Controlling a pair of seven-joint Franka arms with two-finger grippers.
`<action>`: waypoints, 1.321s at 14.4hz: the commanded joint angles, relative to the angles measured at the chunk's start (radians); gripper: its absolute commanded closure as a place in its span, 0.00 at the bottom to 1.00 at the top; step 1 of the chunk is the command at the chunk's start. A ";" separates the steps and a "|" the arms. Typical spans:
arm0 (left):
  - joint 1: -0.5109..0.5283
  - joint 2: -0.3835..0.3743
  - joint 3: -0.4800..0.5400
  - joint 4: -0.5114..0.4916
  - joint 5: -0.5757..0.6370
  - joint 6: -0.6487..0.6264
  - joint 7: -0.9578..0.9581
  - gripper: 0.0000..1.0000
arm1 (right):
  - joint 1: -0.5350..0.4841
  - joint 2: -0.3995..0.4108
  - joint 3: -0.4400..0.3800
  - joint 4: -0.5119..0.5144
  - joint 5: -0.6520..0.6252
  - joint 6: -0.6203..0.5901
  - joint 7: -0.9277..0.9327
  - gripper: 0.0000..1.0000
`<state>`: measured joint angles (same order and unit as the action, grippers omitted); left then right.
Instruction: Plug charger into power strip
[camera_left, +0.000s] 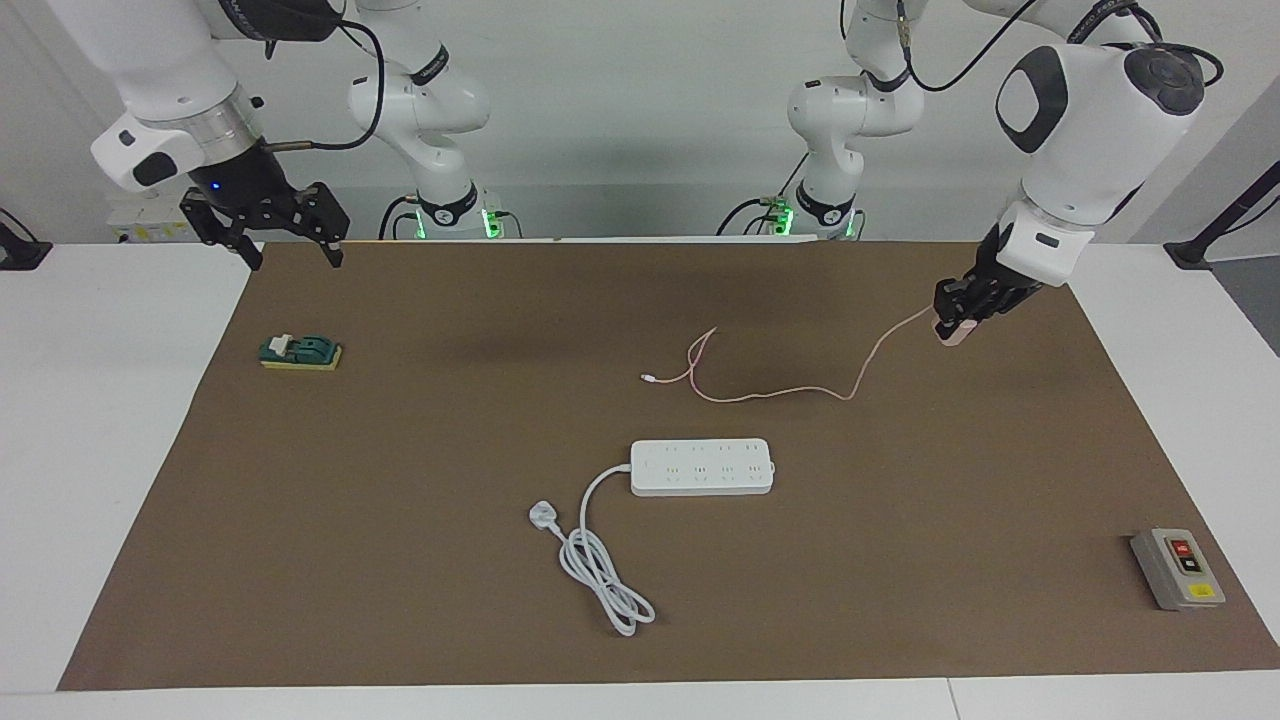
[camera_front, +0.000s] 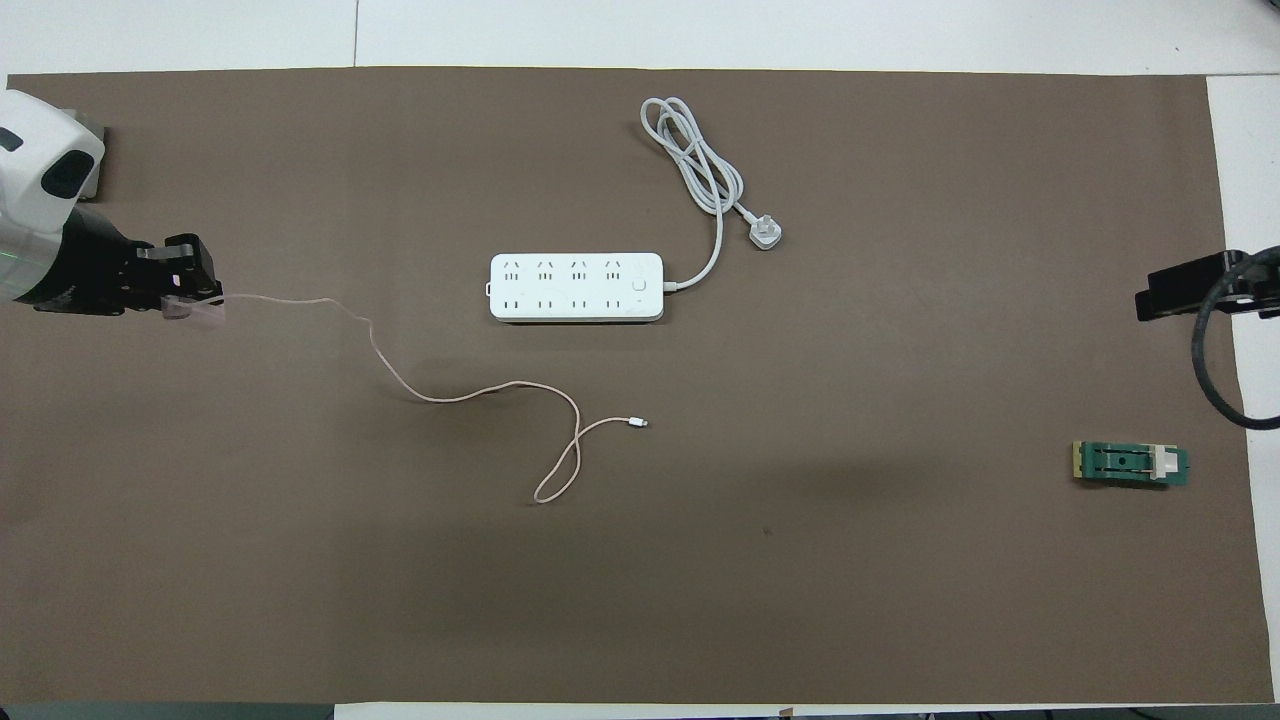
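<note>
charger (camera_left: 949, 334) hangs clamped in left pincer (camera_left: 953, 322) above the mat's (camera_left: 400, 560) edge; right pincer (camera_left: 289, 244) spread wide.

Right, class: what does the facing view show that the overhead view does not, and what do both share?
Only the facing view shows the whole open right gripper, raised, and all of the grey switch box.

Only the overhead view shows the power strip sockets from straight above.

Both show the left gripper shut on the charger, its pink cable trailing on the mat, and the green switch.
</note>
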<state>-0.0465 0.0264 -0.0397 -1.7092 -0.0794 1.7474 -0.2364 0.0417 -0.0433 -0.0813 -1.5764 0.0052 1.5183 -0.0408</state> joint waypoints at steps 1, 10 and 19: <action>0.005 -0.026 -0.005 -0.038 0.021 0.091 -0.100 1.00 | -0.035 -0.055 0.021 -0.066 -0.027 0.010 -0.036 0.00; -0.013 -0.039 -0.009 -0.099 0.024 0.189 -0.763 1.00 | -0.043 -0.096 0.023 -0.099 -0.025 0.020 -0.024 0.00; -0.260 0.020 -0.011 -0.102 0.089 0.116 -1.624 1.00 | -0.043 -0.095 0.023 -0.102 -0.022 0.011 0.009 0.00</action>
<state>-0.2543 0.0285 -0.0637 -1.7985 -0.0144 1.8656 -1.7191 0.0183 -0.1153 -0.0764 -1.6503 -0.0063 1.5201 -0.0464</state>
